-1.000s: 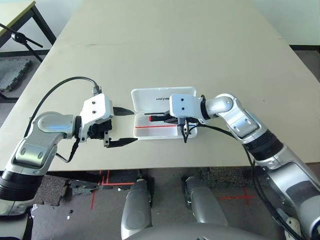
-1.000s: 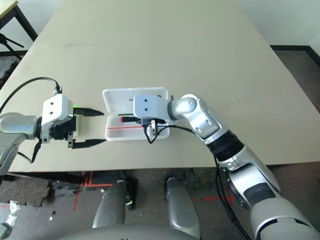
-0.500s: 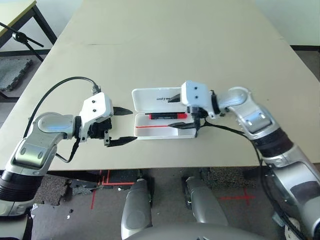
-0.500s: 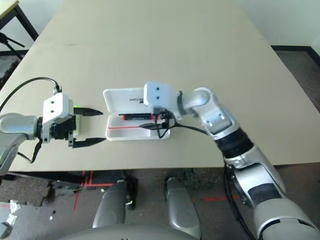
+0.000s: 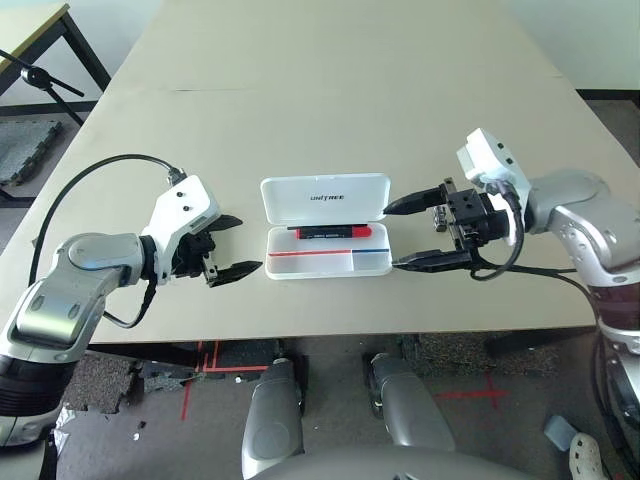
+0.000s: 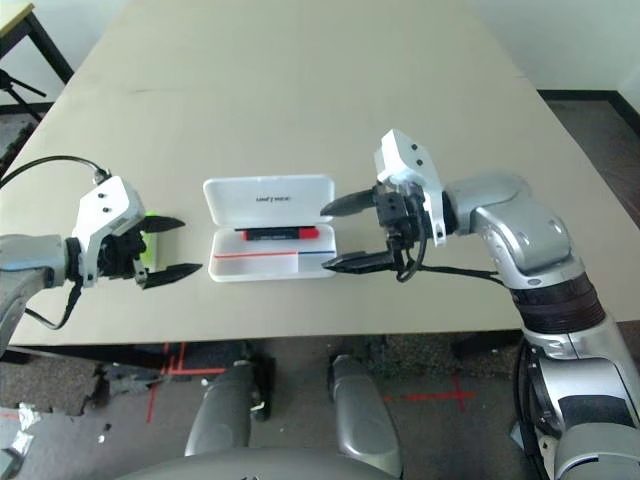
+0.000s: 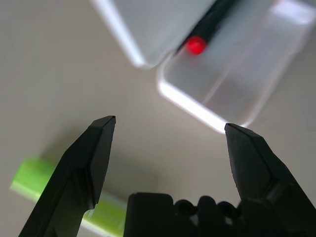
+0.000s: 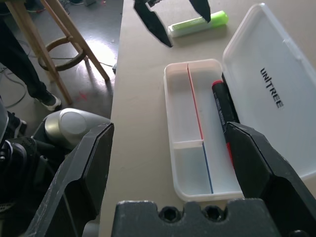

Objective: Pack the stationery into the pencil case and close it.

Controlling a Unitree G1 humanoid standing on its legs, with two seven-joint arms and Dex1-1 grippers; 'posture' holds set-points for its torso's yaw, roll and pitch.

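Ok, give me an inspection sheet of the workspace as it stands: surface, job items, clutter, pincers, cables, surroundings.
Surface: beige table, a dark scuff line far left.
Pencil case: open, lid laid flat behind the tray.
Marker pen: lying in the tray's rear compartment, along the hinge.
Green tube: on the table left of the case, by the left pincer.
Clutter: nothing seen.
Left pincer: open, empty, pointing at the case.
Right pincer: open, empty, just right of the case.
Cables: black cable looping over the left arm; another under the right wrist.
Surroundings: wooden stool and a person's legs on the floor.
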